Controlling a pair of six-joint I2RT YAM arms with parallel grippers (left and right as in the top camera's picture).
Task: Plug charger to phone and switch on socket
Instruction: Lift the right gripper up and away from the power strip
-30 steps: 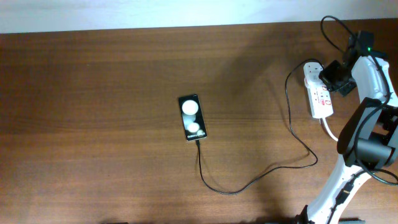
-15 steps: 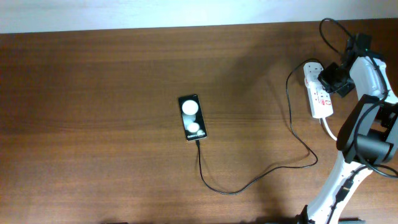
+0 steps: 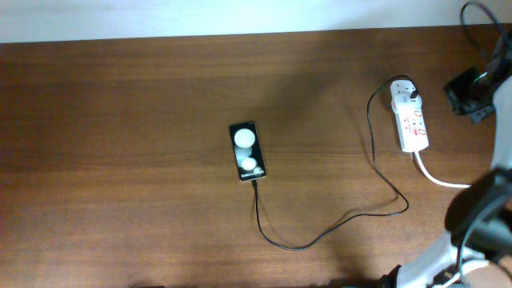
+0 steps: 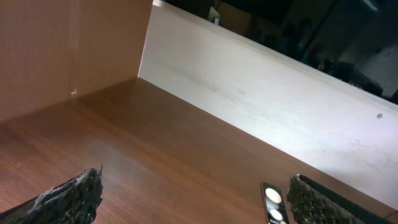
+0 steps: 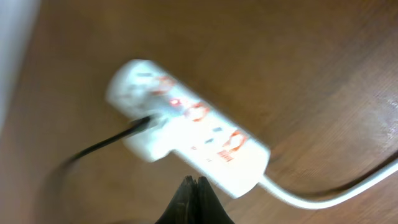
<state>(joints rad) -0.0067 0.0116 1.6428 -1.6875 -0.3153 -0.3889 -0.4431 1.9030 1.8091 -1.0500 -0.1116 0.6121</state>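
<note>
Well, the right pincer [image 5: 194, 186], pinched together and empty, hangs just short of the socket [image 5: 217, 142]. Too blurred to tell if it's on; swinging could snag the charger [image 5: 106, 144]

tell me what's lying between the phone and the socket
Mostly bare table; only the thin black charger cable crosses it, close to the socket, as the overhead view shows.

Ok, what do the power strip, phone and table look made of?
Power strip: probably white plastic, smooth moulded shell, red switch marks. Phone: black slab, glass or plastic face; can't tell which. Table: wood or wood-look laminate, brown grain, matte.
</note>
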